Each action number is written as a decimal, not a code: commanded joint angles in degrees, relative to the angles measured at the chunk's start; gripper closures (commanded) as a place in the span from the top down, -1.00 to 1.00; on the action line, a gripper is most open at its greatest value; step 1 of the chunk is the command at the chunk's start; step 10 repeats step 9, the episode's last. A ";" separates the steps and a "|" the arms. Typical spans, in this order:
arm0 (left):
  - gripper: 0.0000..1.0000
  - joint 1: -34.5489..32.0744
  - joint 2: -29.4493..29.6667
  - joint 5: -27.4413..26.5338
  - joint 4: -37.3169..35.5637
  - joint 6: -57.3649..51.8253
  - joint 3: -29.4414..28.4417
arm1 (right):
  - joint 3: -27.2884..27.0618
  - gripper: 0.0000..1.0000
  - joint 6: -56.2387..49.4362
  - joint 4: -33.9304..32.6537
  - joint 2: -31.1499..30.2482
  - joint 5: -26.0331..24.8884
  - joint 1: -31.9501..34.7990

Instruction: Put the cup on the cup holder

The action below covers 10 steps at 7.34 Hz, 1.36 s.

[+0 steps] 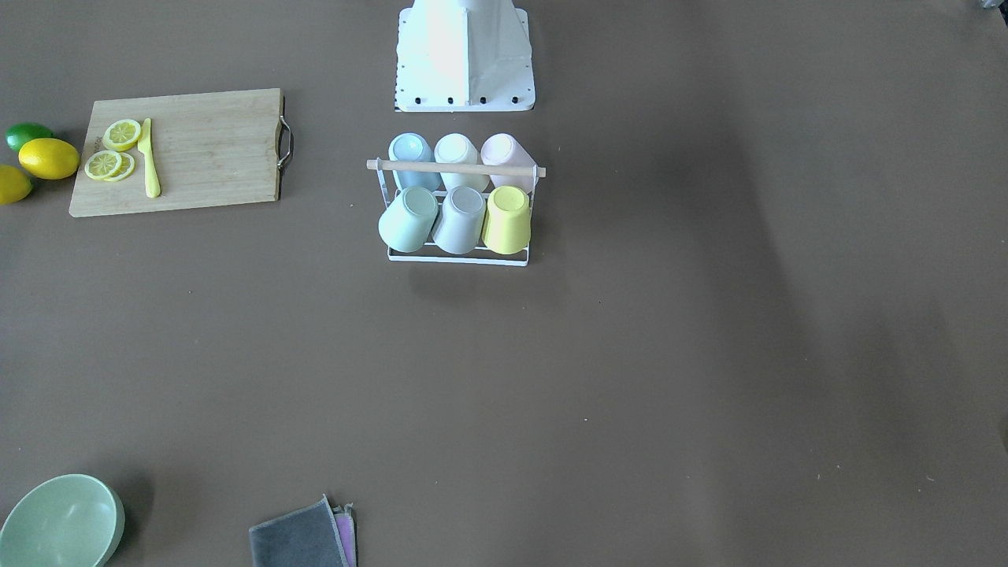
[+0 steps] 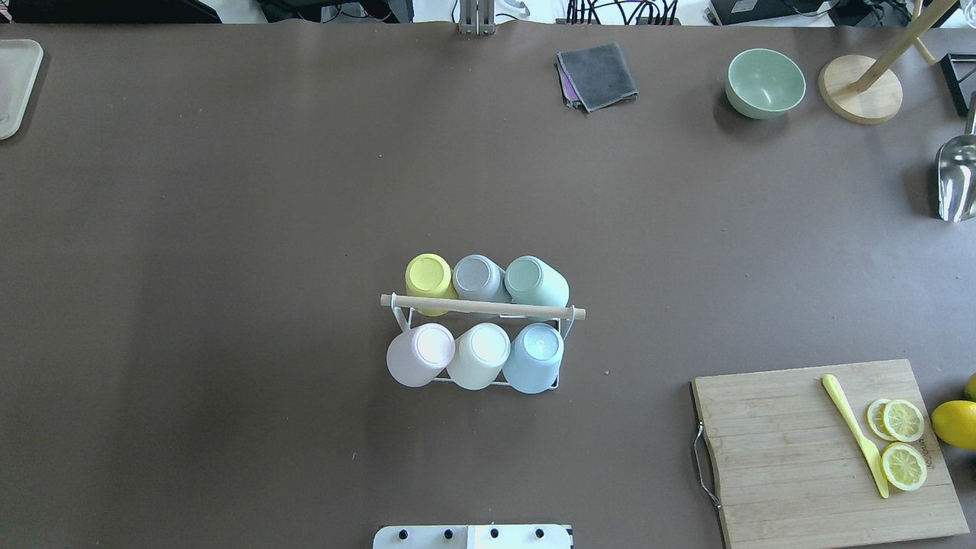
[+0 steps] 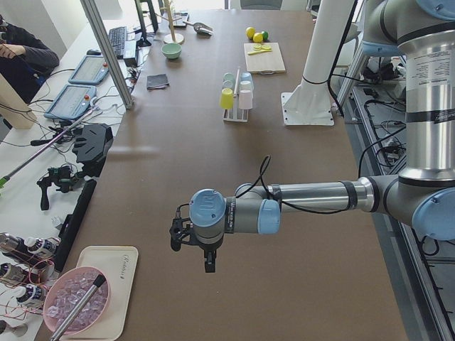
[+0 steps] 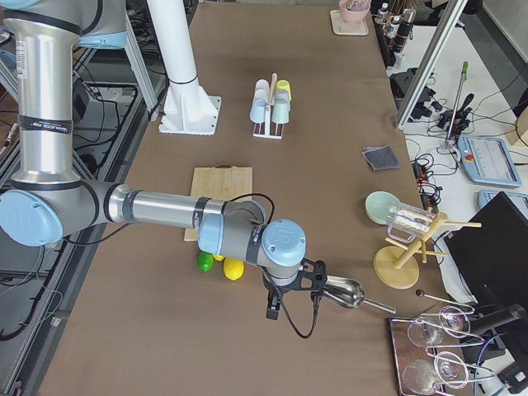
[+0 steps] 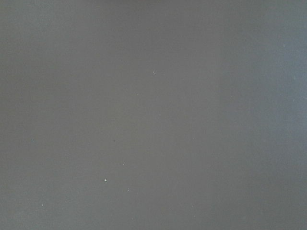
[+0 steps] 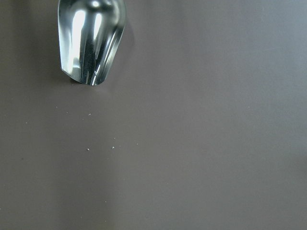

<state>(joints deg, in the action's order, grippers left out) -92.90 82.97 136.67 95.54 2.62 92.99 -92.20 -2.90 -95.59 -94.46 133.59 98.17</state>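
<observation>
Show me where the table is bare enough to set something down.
Bare: the wide brown stretch left of the white wire cup holder in the overhead view, and the strip between it and the folded grey cloth. Crowded: the right edge, around the wooden cutting board and pale green bowl.

On the white wire, wood-handled cup holder point(image 2: 480, 306), prongs are hidden under six upturned pastel cups point(image 2: 482, 354). Jaw spacing of left gripper point(image 3: 208, 264) and right gripper point(image 4: 272, 309) — unreadable. Shiny metal scoop point(image 6: 91, 38) — cropped at top edge.

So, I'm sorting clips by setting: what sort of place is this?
Probably a robotics lab: robot arm over the table, teach pendants on the side bench, the cup holder set out as a prop.
</observation>
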 commanded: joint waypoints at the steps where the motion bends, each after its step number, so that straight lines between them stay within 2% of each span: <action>1: 0.97 0.00 0.09 0.00 0.00 -0.07 0.00 | 0.01 1.00 0.00 0.05 0.06 -0.09 0.00; 7: 0.97 0.00 0.00 0.00 0.00 -0.07 -0.27 | 0.45 1.00 -0.27 0.05 -0.03 0.00 0.00; 10: 0.97 0.00 0.35 0.00 2.88 0.02 -1.05 | 0.45 1.00 -0.27 0.05 -0.03 0.00 0.00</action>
